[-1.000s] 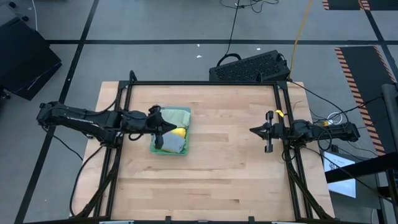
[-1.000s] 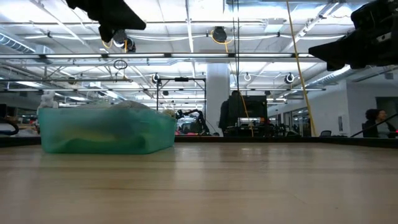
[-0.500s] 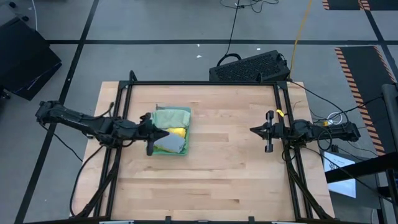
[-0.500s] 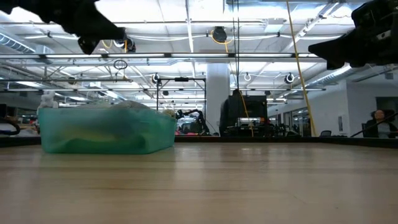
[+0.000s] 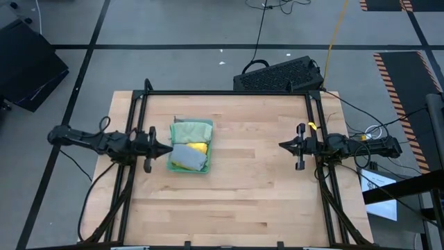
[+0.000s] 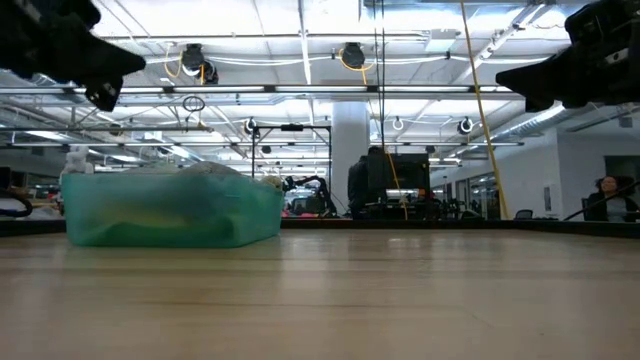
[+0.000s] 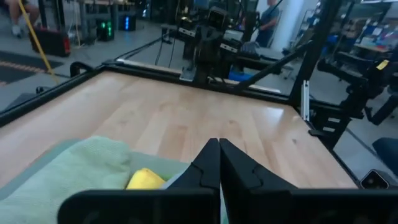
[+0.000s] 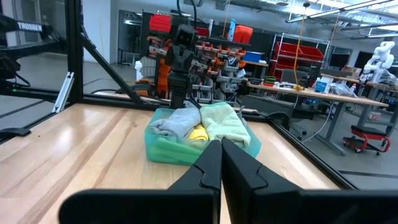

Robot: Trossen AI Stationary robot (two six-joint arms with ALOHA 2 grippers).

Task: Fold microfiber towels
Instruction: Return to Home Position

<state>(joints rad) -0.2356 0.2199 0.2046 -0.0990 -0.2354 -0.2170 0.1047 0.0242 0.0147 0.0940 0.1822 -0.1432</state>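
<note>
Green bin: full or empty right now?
Full: the green bin holds pale green, yellow and grey towels piled up to its rim.

The left gripper (image 5: pixel 167 147) drew back from over the green bin (image 6: pixel 170 212) within a second, crossing its left rim and ending just beside it, clear of the bin, above the table's left side. From table height, it slid from above the bin to the far upper corner. The grey towel (image 5: pixel 187 157) it had partly covered lay in open view.
</note>
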